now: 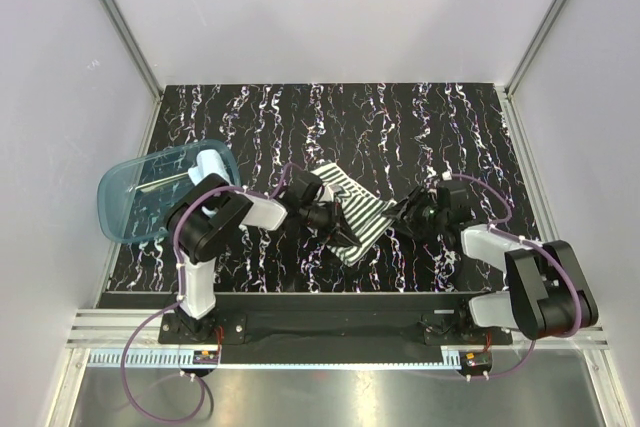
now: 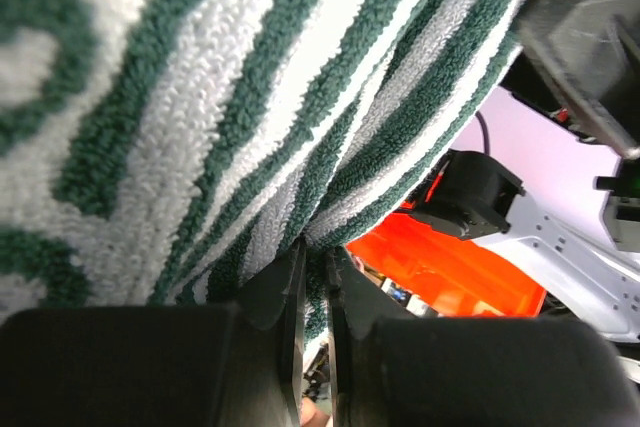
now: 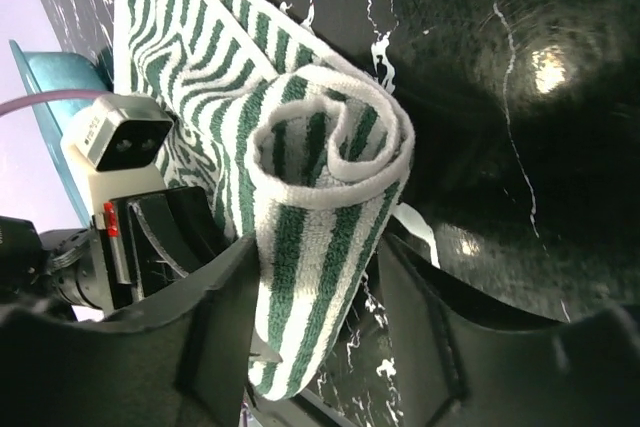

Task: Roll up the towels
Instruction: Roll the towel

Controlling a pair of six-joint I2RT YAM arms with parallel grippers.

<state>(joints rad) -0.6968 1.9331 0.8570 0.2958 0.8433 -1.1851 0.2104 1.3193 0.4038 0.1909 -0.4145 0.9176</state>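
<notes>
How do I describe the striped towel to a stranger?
On the black marbled table, look near the middle. The striped towel sits there, partly rolled. Only it has green-and-white stripes; the tub at the left is plain translucent blue.

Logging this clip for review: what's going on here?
The left gripper is pinched shut on one edge of the striped towel in the middle of the table. The towel's other end is already rolled into a coil. The right gripper is open, its fingers on either side of that coil.
</notes>
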